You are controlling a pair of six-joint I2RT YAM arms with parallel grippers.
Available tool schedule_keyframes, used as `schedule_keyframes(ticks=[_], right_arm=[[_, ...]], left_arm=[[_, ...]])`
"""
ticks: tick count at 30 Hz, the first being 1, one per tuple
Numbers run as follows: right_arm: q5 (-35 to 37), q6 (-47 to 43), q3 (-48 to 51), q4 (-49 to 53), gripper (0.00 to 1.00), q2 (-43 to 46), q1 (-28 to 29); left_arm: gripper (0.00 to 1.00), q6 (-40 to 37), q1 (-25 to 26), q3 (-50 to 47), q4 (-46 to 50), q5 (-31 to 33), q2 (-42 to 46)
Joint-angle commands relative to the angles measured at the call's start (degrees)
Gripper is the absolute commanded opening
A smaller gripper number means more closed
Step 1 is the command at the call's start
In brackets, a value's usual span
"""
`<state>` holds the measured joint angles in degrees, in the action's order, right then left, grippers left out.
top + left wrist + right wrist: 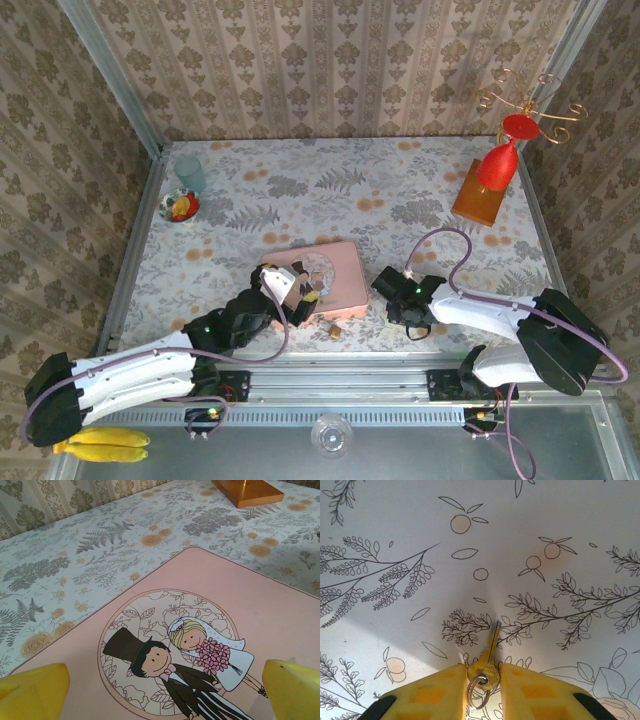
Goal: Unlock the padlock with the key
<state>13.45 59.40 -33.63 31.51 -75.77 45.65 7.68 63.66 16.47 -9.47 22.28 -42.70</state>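
At three o'clock of the pink tin (342, 268), we saw the right gripper (483, 680) pinching the key (493, 637); the left gripper (165, 687) hung spread above the tin.

We're looking at a robot lab cell dressed up as a home. We're seeing wallpaper panels (330, 60) hanging inside a bare aluminium frame (112, 68) and a floral cloth (300, 190) covering the table. A left arm (130, 375) and a right arm (490, 310) are sitting bolted to a metal rail (340, 378) at the near edge, purple cabling (445, 240) looping off them. We're reading the household bits as props: a pink tin (345, 275), a tumbler (190, 172), a red goblet-shaped piece (500, 160) by a wooden block (475, 195), and bananas (100, 445) lying on the near side of the rail
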Motion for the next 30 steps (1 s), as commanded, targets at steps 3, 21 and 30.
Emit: schedule_keyframes(ticks=[3, 21, 30], right_arm=[[0.2, 2.3, 1.2, -2.3, 0.19, -1.6, 1.0], [4.4, 1.8, 3.9, -2.8, 0.0, 13.5, 1.6], [7.7, -0.6, 2.3, -2.1, 0.0, 21.1, 1.6]], left_arm=[[1.0, -0.8, -0.3, -0.3, -1.1, -0.5, -0.1], [1.0, -1.6, -0.4, -0.1, -1.9, 3.2, -0.9], [1.0, 7.8, -4.3, 0.8, -4.4, -0.7, -0.8]])
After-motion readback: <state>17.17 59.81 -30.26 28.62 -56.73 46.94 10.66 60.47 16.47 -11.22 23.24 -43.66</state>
